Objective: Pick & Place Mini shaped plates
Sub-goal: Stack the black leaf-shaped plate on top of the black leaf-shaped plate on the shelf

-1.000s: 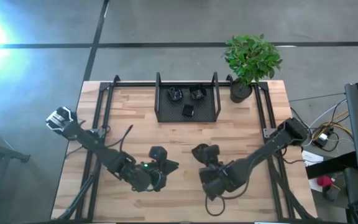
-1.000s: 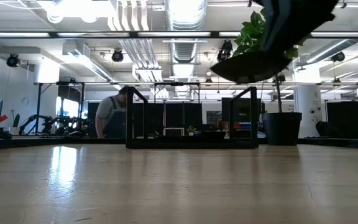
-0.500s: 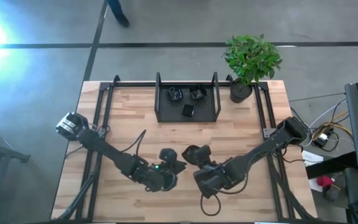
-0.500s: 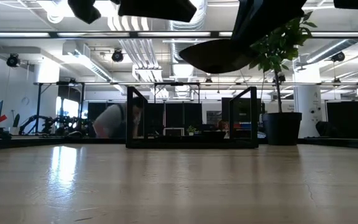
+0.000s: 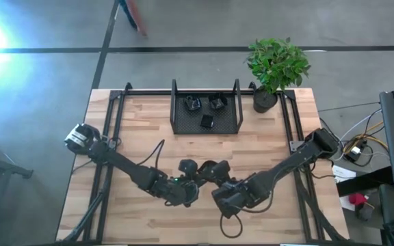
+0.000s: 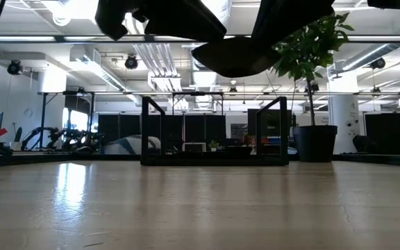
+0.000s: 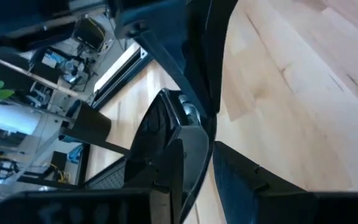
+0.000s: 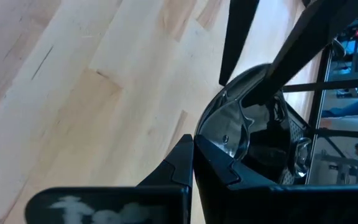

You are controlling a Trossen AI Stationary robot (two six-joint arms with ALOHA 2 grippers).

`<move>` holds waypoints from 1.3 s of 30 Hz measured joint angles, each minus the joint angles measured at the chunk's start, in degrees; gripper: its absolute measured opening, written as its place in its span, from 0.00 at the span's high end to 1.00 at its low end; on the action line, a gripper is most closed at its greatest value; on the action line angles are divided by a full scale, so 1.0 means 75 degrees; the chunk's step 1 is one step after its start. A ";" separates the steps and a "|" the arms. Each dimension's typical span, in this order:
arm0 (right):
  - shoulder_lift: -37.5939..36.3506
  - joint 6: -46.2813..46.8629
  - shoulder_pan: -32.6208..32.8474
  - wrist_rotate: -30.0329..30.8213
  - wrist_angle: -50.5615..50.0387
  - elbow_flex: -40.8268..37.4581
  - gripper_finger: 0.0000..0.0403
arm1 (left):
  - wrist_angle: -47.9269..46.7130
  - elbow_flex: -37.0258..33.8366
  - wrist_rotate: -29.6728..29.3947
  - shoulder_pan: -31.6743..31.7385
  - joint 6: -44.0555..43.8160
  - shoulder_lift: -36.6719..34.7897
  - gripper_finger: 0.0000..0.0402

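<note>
Two pincers meet mid-tabletop: my left pincer [image 5: 191,168] has swung in, jaws apart, toward the plate [image 5: 214,169] my right pincer [image 5: 226,179] clamps — handover looks next.

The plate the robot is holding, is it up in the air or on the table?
In the air. The low view shows the plate well above the table, pinched in the right gripper, beside the left gripper.

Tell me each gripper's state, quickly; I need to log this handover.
Left gripper: open, its fingers on either side of the mini plate, not clamped.
Right gripper: closed, holding the mini plate above the table.
</note>
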 joint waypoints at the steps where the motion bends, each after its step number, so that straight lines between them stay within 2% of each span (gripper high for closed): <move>1: 0.0000 0.0000 -0.0003 0.0008 0.0000 0.0000 0.98 | -0.0002 0.0000 0.0001 0.0016 -0.0063 -0.0001 0.79; 7: -0.0056 -0.0032 -0.0006 0.0131 -0.0011 0.0000 0.98 | -0.0374 0.0000 0.0442 0.0066 -0.0341 0.0001 0.79; 17: -0.0337 -0.0024 -0.0005 0.0123 0.0010 0.0000 0.98 | -0.0463 0.0000 0.0432 0.0112 -0.0316 -0.0001 0.80; 20: -0.0341 -0.0020 -0.0003 0.0117 0.0015 0.0000 0.98 | -0.0463 0.0000 0.0432 0.0125 -0.0310 -0.0001 0.86; 23: -0.0341 -0.0023 -0.0003 0.0099 0.0015 0.0000 0.98 | -0.0459 0.0003 0.0427 0.0140 -0.0299 -0.0003 0.97; 30: -0.0341 -0.0082 -0.0006 0.0102 0.0006 0.0000 0.97 | -0.0463 0.0003 0.0440 0.0161 -0.0296 -0.0007 1.00; 39: -0.0341 -0.0200 0.0000 0.0137 0.0003 0.0000 0.83 | -0.0640 0.0003 0.0461 0.0279 -0.0148 -0.0017 1.00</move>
